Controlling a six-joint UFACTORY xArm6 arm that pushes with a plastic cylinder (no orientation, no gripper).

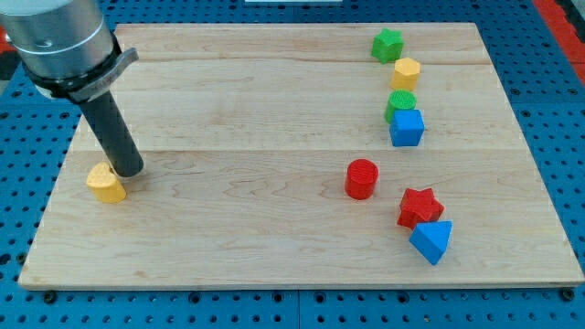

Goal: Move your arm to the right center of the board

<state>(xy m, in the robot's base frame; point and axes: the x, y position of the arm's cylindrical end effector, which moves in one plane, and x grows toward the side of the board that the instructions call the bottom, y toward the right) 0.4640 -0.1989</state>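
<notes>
My tip (131, 171) rests on the wooden board (274, 228) at the view's left, touching the upper right side of a yellow heart-shaped block (106, 184). The dark rod rises up and left to the grey arm body (59, 41). Far to the view's right lie the other blocks: a green star (387, 44), a yellow hexagon (406, 72), a green cylinder (400, 103), a blue cube (407, 128), a red cylinder (361, 178), a red star (420, 207) and a blue triangle (431, 241).
The board lies on a blue perforated table (27, 183). The green star, yellow hexagon, green cylinder and blue cube form a column at the upper right. The red star and blue triangle touch at the lower right.
</notes>
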